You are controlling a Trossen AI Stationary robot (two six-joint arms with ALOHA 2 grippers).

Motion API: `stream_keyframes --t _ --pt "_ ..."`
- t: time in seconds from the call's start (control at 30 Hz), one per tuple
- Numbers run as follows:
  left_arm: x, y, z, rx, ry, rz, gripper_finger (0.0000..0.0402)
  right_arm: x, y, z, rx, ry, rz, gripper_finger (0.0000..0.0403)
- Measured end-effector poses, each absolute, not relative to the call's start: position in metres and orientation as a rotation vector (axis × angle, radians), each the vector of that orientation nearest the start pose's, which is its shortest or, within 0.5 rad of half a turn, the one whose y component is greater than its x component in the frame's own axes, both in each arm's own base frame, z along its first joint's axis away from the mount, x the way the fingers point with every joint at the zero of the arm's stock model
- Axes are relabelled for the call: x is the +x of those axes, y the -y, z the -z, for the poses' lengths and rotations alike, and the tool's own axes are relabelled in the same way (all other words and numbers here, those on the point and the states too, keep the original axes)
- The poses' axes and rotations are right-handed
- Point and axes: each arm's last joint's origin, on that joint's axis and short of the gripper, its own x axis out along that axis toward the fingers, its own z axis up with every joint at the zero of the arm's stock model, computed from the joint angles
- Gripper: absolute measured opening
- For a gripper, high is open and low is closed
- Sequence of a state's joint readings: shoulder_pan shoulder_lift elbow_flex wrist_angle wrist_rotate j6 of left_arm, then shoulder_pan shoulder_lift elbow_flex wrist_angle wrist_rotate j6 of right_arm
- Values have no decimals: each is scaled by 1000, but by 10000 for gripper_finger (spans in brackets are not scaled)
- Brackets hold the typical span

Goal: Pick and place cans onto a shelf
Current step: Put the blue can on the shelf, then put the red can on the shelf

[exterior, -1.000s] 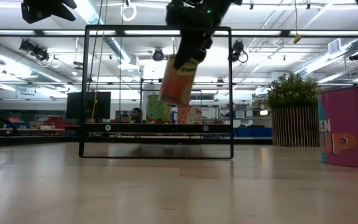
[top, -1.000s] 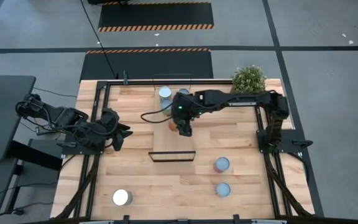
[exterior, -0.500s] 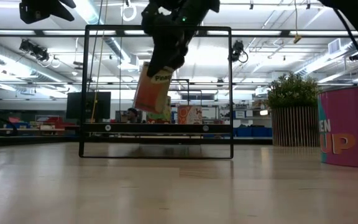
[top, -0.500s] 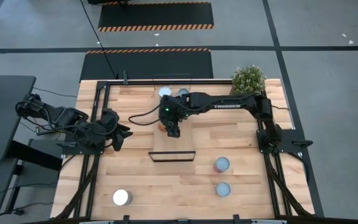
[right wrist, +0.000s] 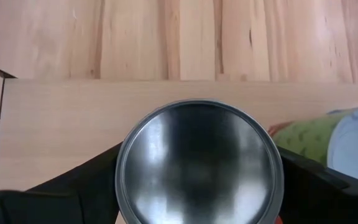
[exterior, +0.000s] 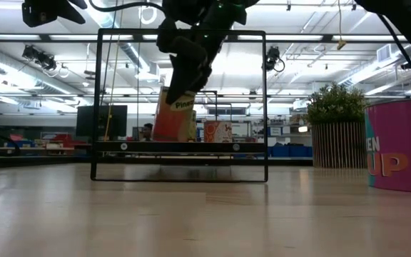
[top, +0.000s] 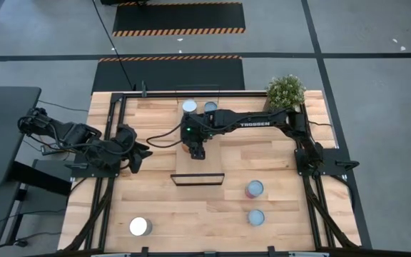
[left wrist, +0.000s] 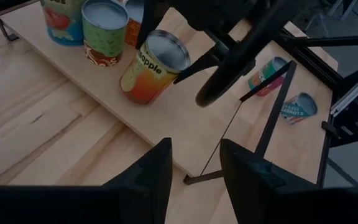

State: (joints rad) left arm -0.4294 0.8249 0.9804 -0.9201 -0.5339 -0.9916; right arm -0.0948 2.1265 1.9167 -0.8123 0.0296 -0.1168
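Overhead, the light-wood table (top: 155, 193) sits on a grey floor with striped black mats at 12 o'clock and a potted plant (top: 285, 91) at the table's 1 o'clock corner. The shelf (top: 209, 158) lies mid-table, its long axis running 12 to 6 o'clock, with a black wire frame at the 6 o'clock end.

The right gripper (top: 196, 149) reaches over the shelf from 3 o'clock, its jaws spread wide around an orange can (left wrist: 152, 66), which it holds tilted just above or on the board. The left wrist view shows that can's silvery top and pineapple label, beside a green can (left wrist: 104, 31) and a blue can (left wrist: 62, 20) standing on the shelf. The right wrist view shows the held can's top (right wrist: 199, 164) between the 2 dark fingers (right wrist: 55, 190).

The left gripper (top: 135, 154) waits near the table's 9 o'clock edge, jaws partly apart, holding nothing.

At table height, a bright hall with ceiling lights and shelving shows behind the frame, and a pink can (exterior: 400, 145) looms at 3 o'clock. The high view shows 3 loose cans: a white-topped one (top: 140, 226) at 7 o'clock, a reddish one (top: 254, 188) and a pale blue one (top: 256, 217) near 5 o'clock.
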Motion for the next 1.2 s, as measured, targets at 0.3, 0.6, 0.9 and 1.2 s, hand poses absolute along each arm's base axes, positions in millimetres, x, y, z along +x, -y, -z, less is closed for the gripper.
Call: stream_keyframes --t 0.3,0.6,0.9,1.2 --pt "134 45 -331 -599 -554 -414 141 461 46 -254 -108 -1013 72 361" --pt "134 45 -331 -599 -555 -414 141 460 47 -256 -207 -1028 139 360" --pt "134 45 -331 -599 -554 -414 141 461 47 -260 -207 -1003 144 359" --pt "134 47 -330 -619 -591 -370 141 465 48 -290 -203 -913 159 360"
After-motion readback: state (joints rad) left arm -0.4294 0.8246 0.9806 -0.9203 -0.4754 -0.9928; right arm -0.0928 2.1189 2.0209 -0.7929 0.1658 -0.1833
